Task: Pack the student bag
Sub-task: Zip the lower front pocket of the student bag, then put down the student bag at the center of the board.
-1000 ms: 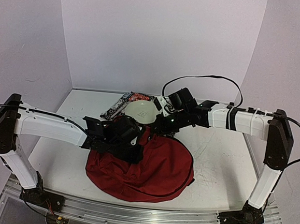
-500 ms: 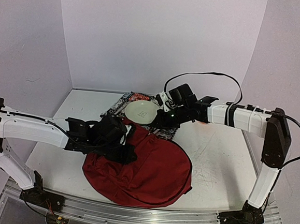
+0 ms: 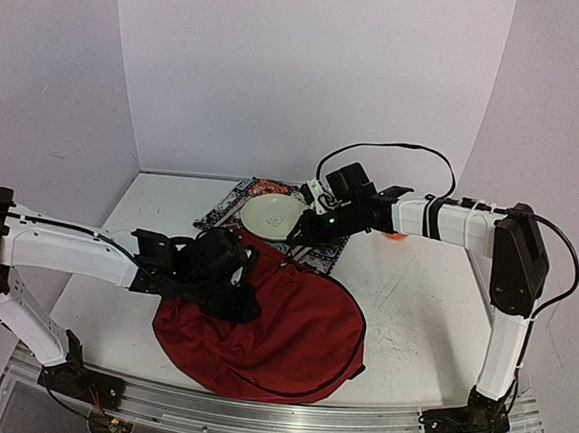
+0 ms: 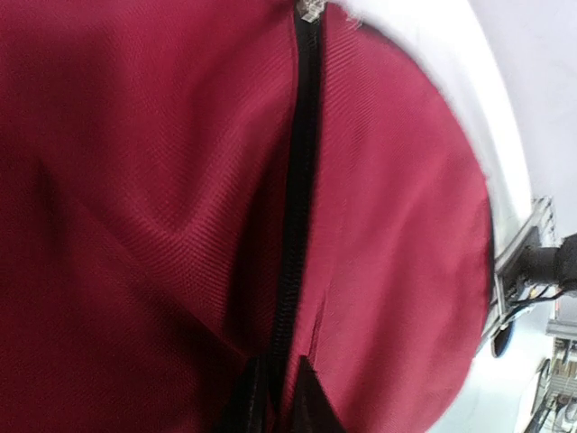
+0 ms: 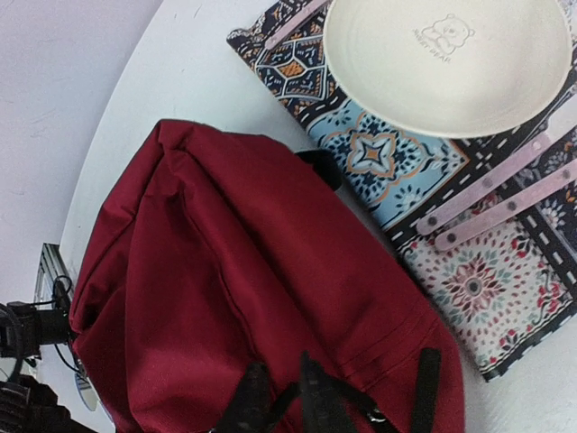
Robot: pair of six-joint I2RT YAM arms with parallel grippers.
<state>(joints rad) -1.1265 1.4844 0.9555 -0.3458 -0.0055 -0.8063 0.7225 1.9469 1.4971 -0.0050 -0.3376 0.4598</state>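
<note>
The student bag, dark red and floppy, lies on the table in front of both arms. My left gripper presses down on its left upper part. In the left wrist view the bag fills the frame and its black zipper runs straight into the narrow gap of my left gripper. The black fingers and zipper merge there, so a grip is unclear. My right gripper is at the bag's far edge. In the right wrist view my right gripper is slightly open over the red fabric, with a thin black strap crossing the gap.
A cream bowl sits on a patterned fabric case just beyond the bag. A small orange thing lies under the right forearm. White tabletop stretches right of the bag; purple walls enclose three sides.
The bag has slid left and nearer with my left arm. My right arm has barely moved.
</note>
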